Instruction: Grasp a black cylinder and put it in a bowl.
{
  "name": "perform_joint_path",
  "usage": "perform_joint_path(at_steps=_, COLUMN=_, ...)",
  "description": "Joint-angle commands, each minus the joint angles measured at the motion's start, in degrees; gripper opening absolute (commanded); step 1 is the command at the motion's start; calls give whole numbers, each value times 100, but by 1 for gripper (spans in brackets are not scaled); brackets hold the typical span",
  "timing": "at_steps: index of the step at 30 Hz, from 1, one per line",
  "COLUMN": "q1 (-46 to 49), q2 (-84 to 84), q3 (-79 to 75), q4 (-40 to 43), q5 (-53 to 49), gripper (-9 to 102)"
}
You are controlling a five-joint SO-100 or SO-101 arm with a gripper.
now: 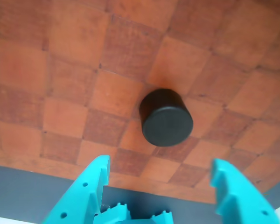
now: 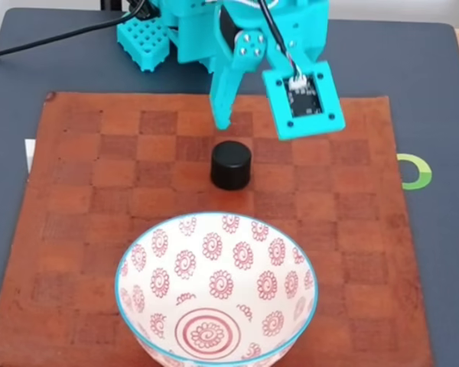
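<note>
Clearly nothing is grasped yet: the cylinder [image 2: 231,164] stands upright on the checkered mat [image 2: 92,229], apart from the bowl [image 2: 138,260], on the arm's side of it in the fixed view. The end effector [image 1: 161,179] hovers with its fingers spread wide and empty, the cylinder just beyond their tips in the wrist view. Closing in, gripping, lifting and dropping it into the bowl all remain.
</note>
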Motion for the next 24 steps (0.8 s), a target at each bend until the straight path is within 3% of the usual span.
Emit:
perform_joint_path(at_steps=1, q1=-18, q2=-44, q3=-246, q4=-62, q5=-18, gripper=30)
perform_joint_path(at_steps=24, q1=325, q2=-1310, q3=-229, q4=-343, q5=-18, gripper=30)
